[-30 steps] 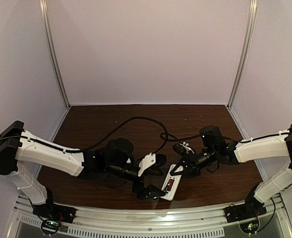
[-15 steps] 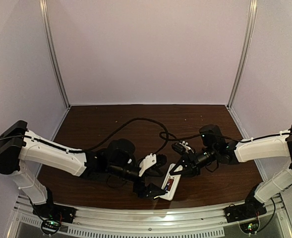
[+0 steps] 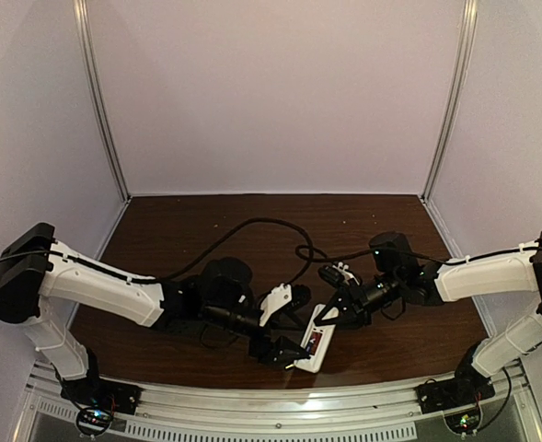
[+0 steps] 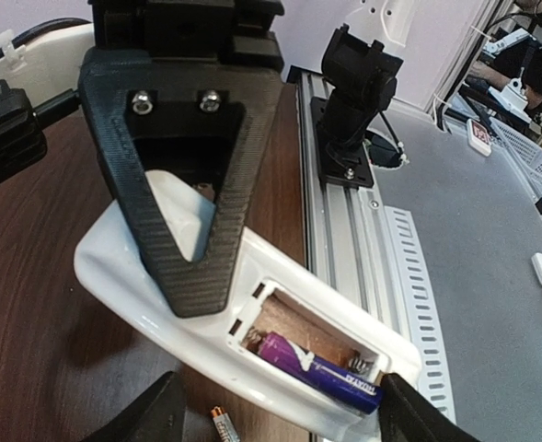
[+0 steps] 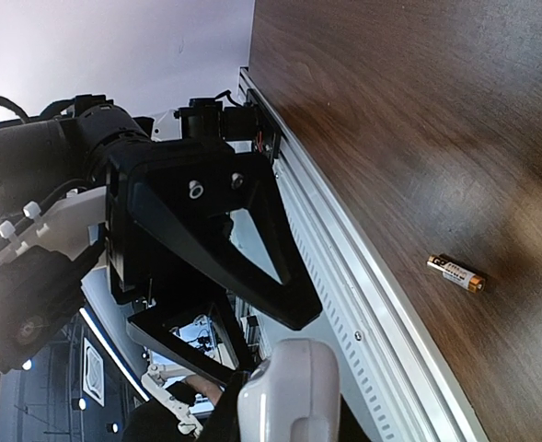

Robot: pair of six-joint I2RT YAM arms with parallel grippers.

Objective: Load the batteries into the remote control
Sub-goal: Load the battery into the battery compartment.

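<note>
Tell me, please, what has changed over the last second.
The left gripper has edged slightly right, closer to the remote control. Nothing was visibly taken hold of or let go. The right gripper stays at the remote control's far end, and the remote itself has not shifted.

Gold battery (image 4: 221, 425) — on the bench

A silver rail (image 5: 367, 318) runs diagonally along the edge of the dark wood bench (image 5: 390, 110). On the bench side of the rail a gold/orange battery (image 5: 455, 273) lies flat and alone. On the rail's other side, the right hand (image 5: 269, 366) shows one black triangular finger (image 5: 174, 230), its tip just above the rounded end of the white remote control (image 5: 294, 396).
</note>
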